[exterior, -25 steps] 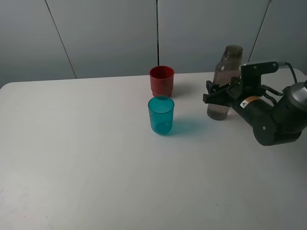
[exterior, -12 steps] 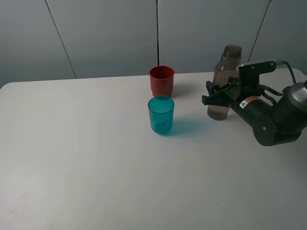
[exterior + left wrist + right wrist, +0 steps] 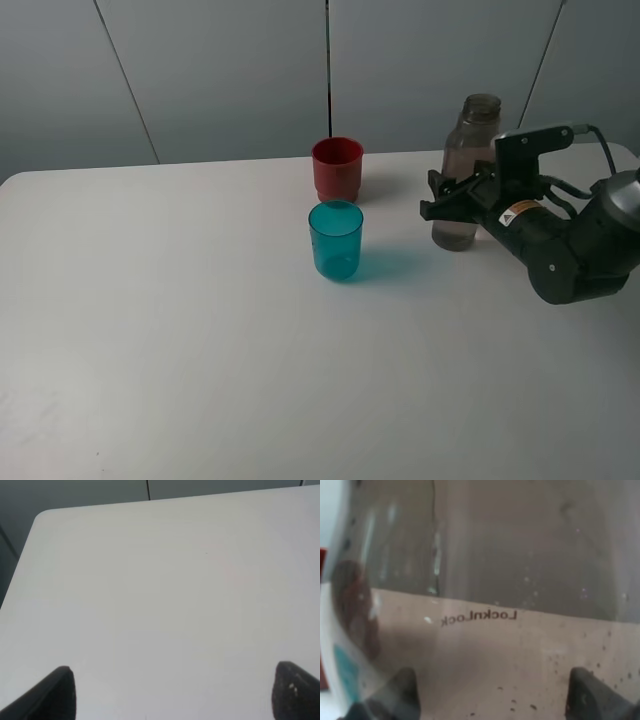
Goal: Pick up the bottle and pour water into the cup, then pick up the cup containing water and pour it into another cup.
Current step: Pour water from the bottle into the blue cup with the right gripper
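Observation:
The smoky grey-brown bottle stands upright at the back right of the table, with water in its lower part. My right gripper is at the bottle's lower half, its jaws on either side of it. In the right wrist view the bottle fills the frame between the fingertips of the right gripper. The teal cup stands upright near the table's middle. The red cup stands just behind it. My left gripper is open and empty over bare table; it is out of the exterior view.
The white table ends at a grey panelled wall behind the red cup and bottle. The left wrist view shows the table's far rounded corner and a dark drop beyond it.
My right gripper has shifted very slightly left along the bottle. The bottle's top has tipped slightly left; both cups have not moved.

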{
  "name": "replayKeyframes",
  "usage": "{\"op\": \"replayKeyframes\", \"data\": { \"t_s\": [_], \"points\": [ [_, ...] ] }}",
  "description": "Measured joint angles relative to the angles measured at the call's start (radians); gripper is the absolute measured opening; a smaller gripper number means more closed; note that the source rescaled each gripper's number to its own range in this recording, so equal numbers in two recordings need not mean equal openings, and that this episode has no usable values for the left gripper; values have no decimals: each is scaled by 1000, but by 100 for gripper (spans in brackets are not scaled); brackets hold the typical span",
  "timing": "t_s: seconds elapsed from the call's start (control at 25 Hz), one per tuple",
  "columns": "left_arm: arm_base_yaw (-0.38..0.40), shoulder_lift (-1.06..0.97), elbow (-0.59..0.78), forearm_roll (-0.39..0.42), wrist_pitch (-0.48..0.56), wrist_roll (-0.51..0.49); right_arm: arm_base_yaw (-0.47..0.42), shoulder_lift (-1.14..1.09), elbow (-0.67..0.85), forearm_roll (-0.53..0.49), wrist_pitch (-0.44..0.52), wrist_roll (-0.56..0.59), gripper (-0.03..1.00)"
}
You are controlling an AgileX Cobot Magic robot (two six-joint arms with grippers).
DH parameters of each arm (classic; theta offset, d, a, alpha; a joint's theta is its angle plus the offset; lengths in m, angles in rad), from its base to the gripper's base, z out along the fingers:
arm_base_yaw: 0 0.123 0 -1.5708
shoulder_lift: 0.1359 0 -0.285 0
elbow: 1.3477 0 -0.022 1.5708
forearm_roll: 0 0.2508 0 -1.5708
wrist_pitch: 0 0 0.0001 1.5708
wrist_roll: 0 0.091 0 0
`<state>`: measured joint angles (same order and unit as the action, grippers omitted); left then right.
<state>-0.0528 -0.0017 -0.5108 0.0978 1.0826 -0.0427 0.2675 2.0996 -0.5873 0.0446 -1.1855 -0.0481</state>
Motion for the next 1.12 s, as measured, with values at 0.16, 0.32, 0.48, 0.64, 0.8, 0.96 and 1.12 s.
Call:
{"op": "replayKeyframes", "data": {
  "t_s": [0.16, 0.32, 0.48, 0.64, 0.8, 0.96, 1.12],
  "points": [
    [0, 0, 0, 0, 0, 0, 0, -109, 0, -45, 114, -78, 3],
    [0, 0, 0, 0, 0, 0, 0, -275, 2, -55, 358, -238, 3],
    [0, 0, 0, 0, 0, 0, 30, -392, 2, -53, 583, -405, 3],
    [0, 0, 0, 0, 0, -2, 118, -440, 2, 10, 690, -586, 3],
    [0, 0, 0, 0, 0, -2, 201, -444, 2, 166, 722, -794, 3],
    [0, 0, 0, 0, 0, -2, 222, -444, 2, 251, 727, -947, 3],
    [0, 0, 0, 0, 0, -2, 222, -444, -36, 282, 736, -1017, 3]
  ]
}}
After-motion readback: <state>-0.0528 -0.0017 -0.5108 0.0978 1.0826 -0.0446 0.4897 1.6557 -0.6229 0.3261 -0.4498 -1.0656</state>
